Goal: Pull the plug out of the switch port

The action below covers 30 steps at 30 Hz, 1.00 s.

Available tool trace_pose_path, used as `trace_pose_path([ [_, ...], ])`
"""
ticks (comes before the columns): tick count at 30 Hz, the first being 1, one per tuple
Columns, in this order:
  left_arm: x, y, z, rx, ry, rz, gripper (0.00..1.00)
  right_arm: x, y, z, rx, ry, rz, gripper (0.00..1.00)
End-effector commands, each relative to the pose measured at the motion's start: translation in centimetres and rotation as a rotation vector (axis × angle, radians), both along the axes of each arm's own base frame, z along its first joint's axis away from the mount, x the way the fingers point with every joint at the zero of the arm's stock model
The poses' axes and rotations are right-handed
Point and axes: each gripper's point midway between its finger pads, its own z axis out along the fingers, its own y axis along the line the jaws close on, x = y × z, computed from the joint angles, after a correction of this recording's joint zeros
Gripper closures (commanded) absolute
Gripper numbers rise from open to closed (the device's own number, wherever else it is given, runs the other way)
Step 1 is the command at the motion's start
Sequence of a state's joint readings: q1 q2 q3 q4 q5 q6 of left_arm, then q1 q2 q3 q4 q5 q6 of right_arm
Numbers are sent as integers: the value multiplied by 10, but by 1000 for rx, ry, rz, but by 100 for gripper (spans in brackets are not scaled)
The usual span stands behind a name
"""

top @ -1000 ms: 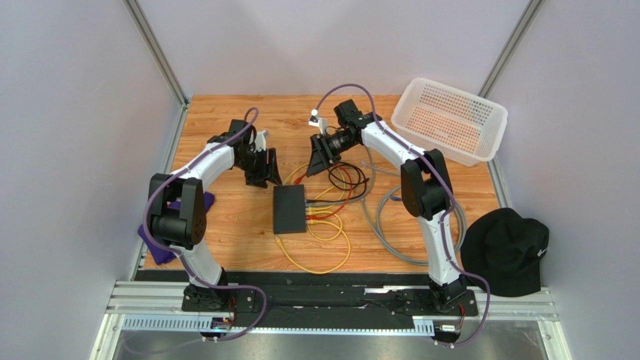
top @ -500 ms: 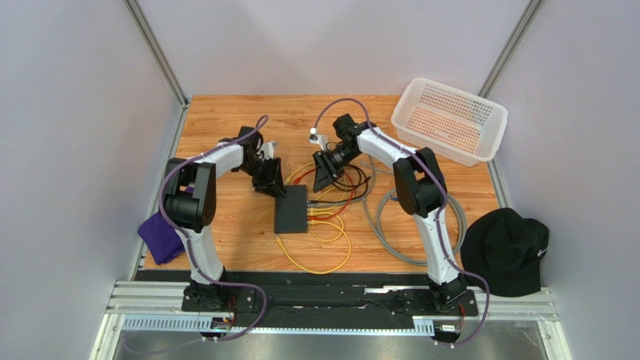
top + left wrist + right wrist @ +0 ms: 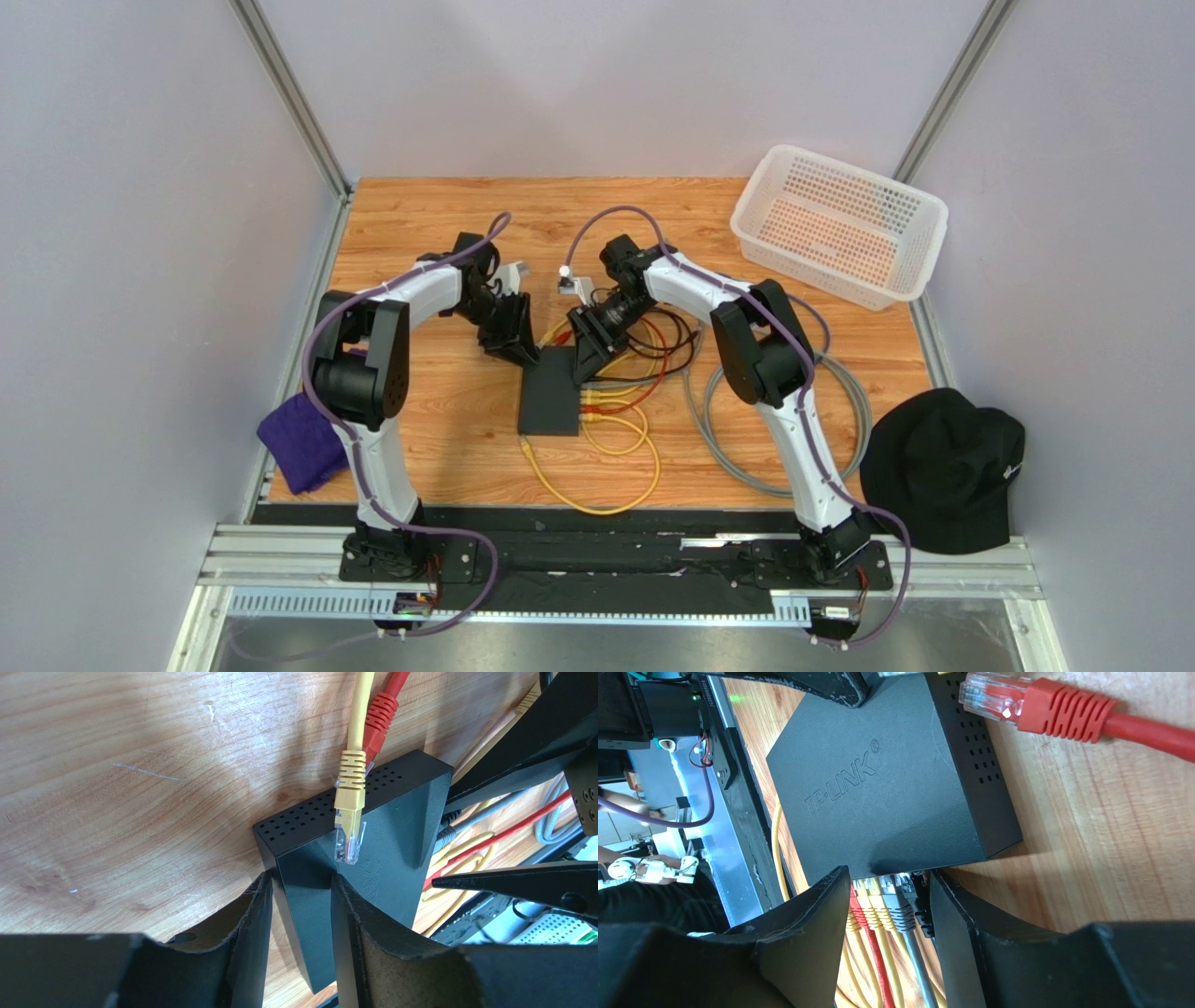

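We see the switch (image 3: 547, 394) lying mid-counter (image 3: 421, 224) between both arms. It is a flat matte-black box with TP-LINK pressed into its top and rows of small vent holes along one end. The left tool (image 3: 302, 882) straddles one corner, half-spread, and we cannot tell whether it pinches. The right tool (image 3: 889, 882) stands half-spread around the plugs (image 3: 882, 910) seated along the socket edge, red, yellow and grey, and is not closed on any of them.
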<state>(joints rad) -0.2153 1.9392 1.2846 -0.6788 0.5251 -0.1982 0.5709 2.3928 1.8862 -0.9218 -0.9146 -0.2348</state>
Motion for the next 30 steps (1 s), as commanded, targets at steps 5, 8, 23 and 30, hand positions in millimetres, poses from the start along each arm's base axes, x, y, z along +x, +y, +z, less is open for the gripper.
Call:
trace_pose_path([
  [5, 1, -6, -6, 21, -13, -48, 78, 7, -4, -5, 11, -11, 5, 49],
  [8, 1, -6, -7, 22, -12, -47, 78, 5, -5, -5, 27, 11, 7, 51],
  [23, 1, -6, -7, 43, -22, -56, 78, 4, -13, -17, 8, 10, 28, 61],
  [30, 1, -6, -7, 47, -27, -57, 78, 4, -17, -21, 16, 4, 51, 66],
])
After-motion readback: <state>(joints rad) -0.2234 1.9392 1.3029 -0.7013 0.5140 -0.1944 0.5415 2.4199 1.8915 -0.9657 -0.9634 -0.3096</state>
